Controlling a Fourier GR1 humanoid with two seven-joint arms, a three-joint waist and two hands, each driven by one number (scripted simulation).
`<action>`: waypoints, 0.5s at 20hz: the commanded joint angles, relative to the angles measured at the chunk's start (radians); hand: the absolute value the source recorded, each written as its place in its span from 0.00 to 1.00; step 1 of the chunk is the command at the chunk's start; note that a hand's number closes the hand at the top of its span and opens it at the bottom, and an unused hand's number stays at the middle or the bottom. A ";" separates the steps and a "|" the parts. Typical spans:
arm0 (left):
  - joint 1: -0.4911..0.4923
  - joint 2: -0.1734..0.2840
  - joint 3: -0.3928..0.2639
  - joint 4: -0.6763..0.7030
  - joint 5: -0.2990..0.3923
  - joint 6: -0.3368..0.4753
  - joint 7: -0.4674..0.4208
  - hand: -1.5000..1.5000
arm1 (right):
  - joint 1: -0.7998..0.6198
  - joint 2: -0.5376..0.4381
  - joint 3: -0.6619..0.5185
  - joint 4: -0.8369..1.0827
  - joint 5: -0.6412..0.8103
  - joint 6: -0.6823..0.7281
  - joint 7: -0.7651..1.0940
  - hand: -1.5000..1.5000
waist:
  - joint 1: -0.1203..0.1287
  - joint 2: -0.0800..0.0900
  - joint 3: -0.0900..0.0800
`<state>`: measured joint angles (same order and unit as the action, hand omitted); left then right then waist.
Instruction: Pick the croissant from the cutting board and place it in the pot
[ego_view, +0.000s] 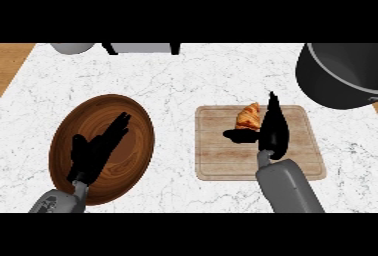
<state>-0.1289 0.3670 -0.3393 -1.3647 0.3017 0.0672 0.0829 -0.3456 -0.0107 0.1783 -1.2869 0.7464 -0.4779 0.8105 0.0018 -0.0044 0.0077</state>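
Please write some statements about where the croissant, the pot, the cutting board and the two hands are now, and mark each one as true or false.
1. The croissant lies on the cutting board. True.
2. The croissant is already inside the pot. False: it lies on the board, and the pot stands apart at the upper right.
3. The right hand is over the cutting board, right beside the croissant. True.
4. The left hand holds the croissant. False: it shows open over the brown wooden plate at the left, holding nothing.
5. The pot stands on the cutting board. False: it stands on the white marble counter, beyond the board's far right corner.
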 joint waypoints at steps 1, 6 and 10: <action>0.017 -0.038 0.001 0.025 -0.059 -0.008 -0.016 0.50 | -0.041 0.010 -0.038 0.125 -0.080 -0.089 -0.083 0.00 | 0.004 0.006 -0.007; -0.009 -0.028 0.041 -0.016 -0.050 -0.041 0.060 0.50 | -0.012 0.010 -0.005 0.229 -0.227 -0.206 -0.222 0.00 | 0.007 0.006 -0.007; 0.037 -0.070 0.010 -0.014 -0.083 -0.020 0.023 0.50 | -0.001 -0.035 -0.032 0.307 -0.139 -0.051 -0.317 1.00 | 0.011 0.008 -0.007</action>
<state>-0.1121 0.3279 -0.2986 -1.3809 0.2463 0.0321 0.1012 -0.3466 -0.0139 0.1111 -1.0854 0.5737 -0.5787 0.5520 0.0062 -0.0069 0.0029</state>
